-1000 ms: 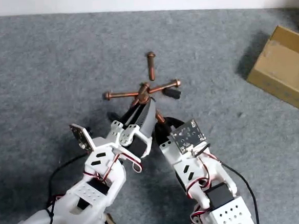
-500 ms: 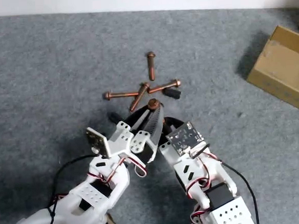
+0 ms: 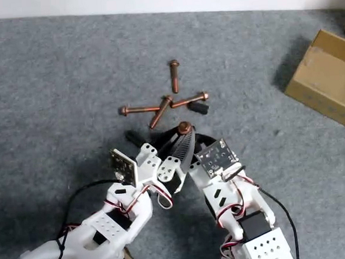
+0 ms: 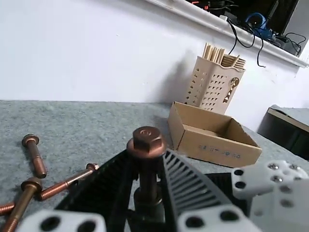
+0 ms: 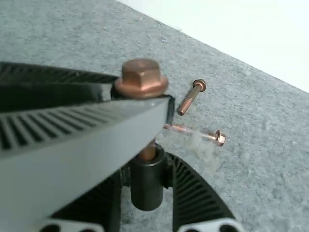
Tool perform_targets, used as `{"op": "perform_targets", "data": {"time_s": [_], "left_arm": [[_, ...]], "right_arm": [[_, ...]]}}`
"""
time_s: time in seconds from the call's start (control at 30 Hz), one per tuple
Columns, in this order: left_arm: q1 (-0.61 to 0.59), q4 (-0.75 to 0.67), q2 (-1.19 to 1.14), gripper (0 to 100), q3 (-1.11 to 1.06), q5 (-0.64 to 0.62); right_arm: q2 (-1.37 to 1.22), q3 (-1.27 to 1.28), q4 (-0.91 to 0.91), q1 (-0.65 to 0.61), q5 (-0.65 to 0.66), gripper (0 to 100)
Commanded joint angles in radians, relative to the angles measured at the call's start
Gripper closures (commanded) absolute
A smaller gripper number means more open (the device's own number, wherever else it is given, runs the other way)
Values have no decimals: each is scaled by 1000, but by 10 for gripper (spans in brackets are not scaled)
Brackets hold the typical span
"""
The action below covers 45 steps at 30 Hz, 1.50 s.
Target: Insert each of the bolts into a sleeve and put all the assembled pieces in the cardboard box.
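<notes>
Left fingers (image 4: 188, 182) clamp a bolt (image 4: 146, 144) upright; right fingers (image 5: 192, 192) grip a black sleeve (image 5: 147, 186) directly under it, frame centre. In the last second the left arm (image 3: 108, 223) has pulled back from the loose bolts (image 3: 140, 109), and the shank now meets the sleeve mouth: insertion looks underway. Grey felt bench (image 3: 51, 84), cardboard box (image 3: 330, 97) at right edge, white wall (image 4: 72, 48), perforated stick holder (image 4: 215, 82) behind.

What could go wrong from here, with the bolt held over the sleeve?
1. The bolt looks only partly inside the sleeve; if the left end effector releases early, it may tip out or jam.
2. The right end effector sits tight against the left one, so pulling apart could knock the sleeve askew.
3. Loose bolts lie just beyond; a low sweep toward the cardboard box might scatter them.
</notes>
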<state>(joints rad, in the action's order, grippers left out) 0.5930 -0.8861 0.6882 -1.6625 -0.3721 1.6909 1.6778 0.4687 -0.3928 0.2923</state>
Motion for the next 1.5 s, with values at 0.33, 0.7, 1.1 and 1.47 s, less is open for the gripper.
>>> {"op": "perform_targets", "data": {"time_s": [0.33, 0.7, 1.1, 1.47], "left_arm": [[5, 61, 13, 874, -12, 6], [-1, 186, 18, 808, 19, -26], [5, 187, 19, 806, 10, -26], [5, 187, 19, 806, 8, 43]], "right_arm": [[25, 93, -28, 28, 5, 994], [25, 93, -28, 28, 5, 994], [25, 101, -136, 88, -66, 994], [25, 101, -136, 90, -66, 994]]}}
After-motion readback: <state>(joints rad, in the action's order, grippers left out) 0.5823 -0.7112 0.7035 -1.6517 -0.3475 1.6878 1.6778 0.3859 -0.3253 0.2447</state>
